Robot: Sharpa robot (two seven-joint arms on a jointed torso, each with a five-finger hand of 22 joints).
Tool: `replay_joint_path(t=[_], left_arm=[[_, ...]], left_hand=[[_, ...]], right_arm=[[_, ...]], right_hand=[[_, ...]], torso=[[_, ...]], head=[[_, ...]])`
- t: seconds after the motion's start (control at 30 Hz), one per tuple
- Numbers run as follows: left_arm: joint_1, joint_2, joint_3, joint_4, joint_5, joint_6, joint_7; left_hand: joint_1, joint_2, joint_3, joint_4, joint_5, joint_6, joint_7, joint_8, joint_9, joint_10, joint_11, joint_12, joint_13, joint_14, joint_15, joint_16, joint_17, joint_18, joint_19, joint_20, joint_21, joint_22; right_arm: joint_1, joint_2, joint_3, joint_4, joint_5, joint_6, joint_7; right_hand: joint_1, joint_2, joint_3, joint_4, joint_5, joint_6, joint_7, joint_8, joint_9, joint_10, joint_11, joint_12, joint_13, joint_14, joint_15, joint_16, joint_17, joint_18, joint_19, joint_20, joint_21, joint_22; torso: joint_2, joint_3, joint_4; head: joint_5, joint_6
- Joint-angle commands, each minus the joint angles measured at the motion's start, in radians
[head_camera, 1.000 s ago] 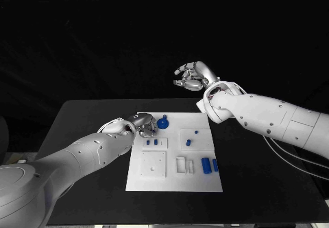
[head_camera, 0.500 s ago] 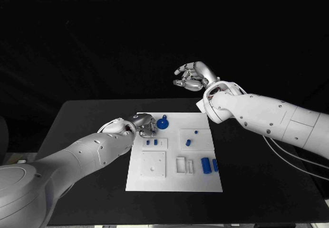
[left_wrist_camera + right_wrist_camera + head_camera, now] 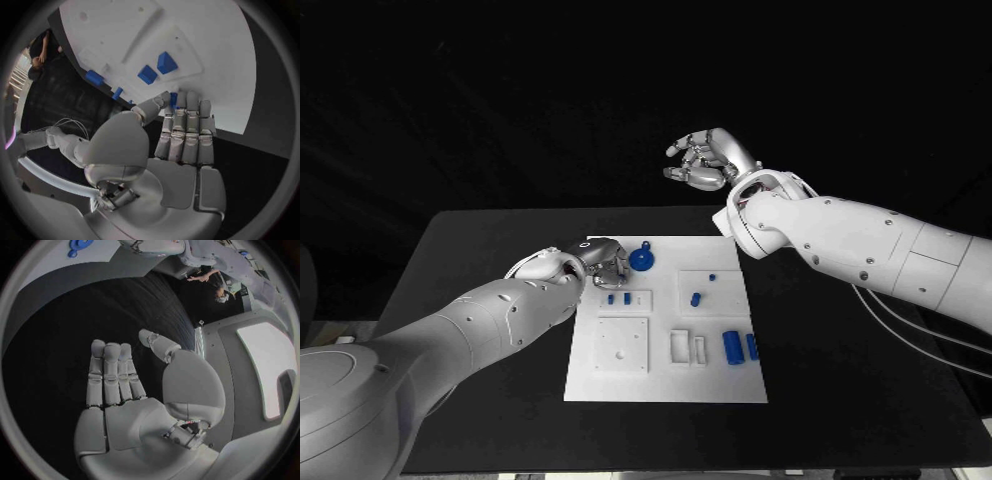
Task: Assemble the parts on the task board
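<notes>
Item: task board (image 3: 733,385), white, at the tabletop's (image 3: 473,330) centre. Blue parts: two upright near its 4 o'clock corner, small ones mid-board, a round ringed part (image 3: 643,260) toward 12 o'clock. My left hand (image 3: 593,258) rested at the board's 11 o'clock corner, fingers curled, pinching a small blue piece (image 3: 174,98). Advice: lower it squarely, gently. My right hand (image 3: 708,160) hung beyond the far edge, empty, fingers loosely apart. Surroundings: black.
</notes>
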Motion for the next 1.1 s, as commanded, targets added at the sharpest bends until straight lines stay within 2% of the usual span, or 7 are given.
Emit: replay_joint_path(t=[0.03, 0.33, 0.9, 1.1], left_arm=[[-0.006, 0.001, -0.002, -0.001, -0.004, 0.023, -0.013], [-0.006, -0.003, -0.002, 0.004, -0.004, 0.024, -0.015], [-0.007, -0.004, -0.002, 0.008, -0.004, 0.010, -0.013], [-0.007, -0.001, -0.002, 0.001, -0.004, 0.043, -0.034]], left_hand=[[0.008, 0.002, 0.003, -0.001, 0.002, 0.006, 0.001, 0.001, 0.001, 0.003, -0.001, 0.002, 0.001, 0.004, 0.000, -0.003, 0.002, 0.013, -0.010, 0.000, -0.003, 0.019], [0.008, 0.003, 0.003, -0.001, 0.002, 0.006, 0.001, 0.001, 0.001, 0.003, -0.001, 0.002, 0.001, 0.005, 0.000, -0.004, 0.003, 0.013, -0.010, 0.000, -0.003, 0.019], [0.008, 0.002, 0.002, -0.001, 0.004, 0.008, 0.000, 0.001, 0.001, 0.006, -0.002, 0.002, 0.002, 0.007, -0.001, -0.004, 0.008, 0.013, -0.010, 0.000, -0.003, 0.020], [0.008, 0.001, 0.002, -0.001, 0.004, 0.006, 0.001, -0.001, 0.001, 0.004, -0.002, 0.001, 0.002, 0.006, 0.000, -0.005, 0.010, 0.012, -0.010, 0.000, -0.003, 0.020]], right_arm=[[0.000, 0.000, 0.000, 0.000, -0.003, 0.001, 0.004], [0.000, -0.004, 0.000, 0.002, -0.003, 0.001, 0.004], [0.000, -0.002, 0.000, 0.000, -0.003, 0.000, 0.005], [0.000, -0.001, 0.000, 0.001, -0.003, 0.001, 0.004]], right_hand=[[0.005, 0.008, 0.005, -0.004, -0.004, -0.001, 0.006, 0.006, -0.001, -0.001, 0.000, 0.001, -0.001, -0.004, -0.004, -0.004, -0.001, 0.015, 0.002, 0.002, -0.004, 0.014], [0.005, 0.008, 0.005, -0.004, -0.004, 0.000, 0.006, 0.006, -0.002, -0.001, 0.000, 0.001, -0.002, -0.004, -0.004, -0.004, -0.001, 0.015, 0.003, 0.002, -0.005, 0.014], [0.005, 0.009, 0.005, -0.003, -0.005, 0.000, 0.006, 0.006, -0.002, -0.001, 0.000, 0.002, -0.004, -0.004, -0.004, -0.004, -0.002, 0.015, 0.003, 0.002, -0.005, 0.014], [0.005, 0.009, 0.006, -0.003, -0.005, 0.000, 0.006, 0.006, -0.002, -0.001, 0.000, 0.002, -0.004, -0.004, -0.004, -0.004, -0.003, 0.015, 0.004, 0.002, -0.006, 0.014]], torso=[[0.000, -0.0003, -0.0008], [0.000, 0.0002, 0.0019], [0.000, -0.0006, -0.0001], [0.000, 0.0003, -0.0001]], head=[[0.000, -0.001], [0.000, -0.002], [0.004, -0.002], [0.005, -0.002]])
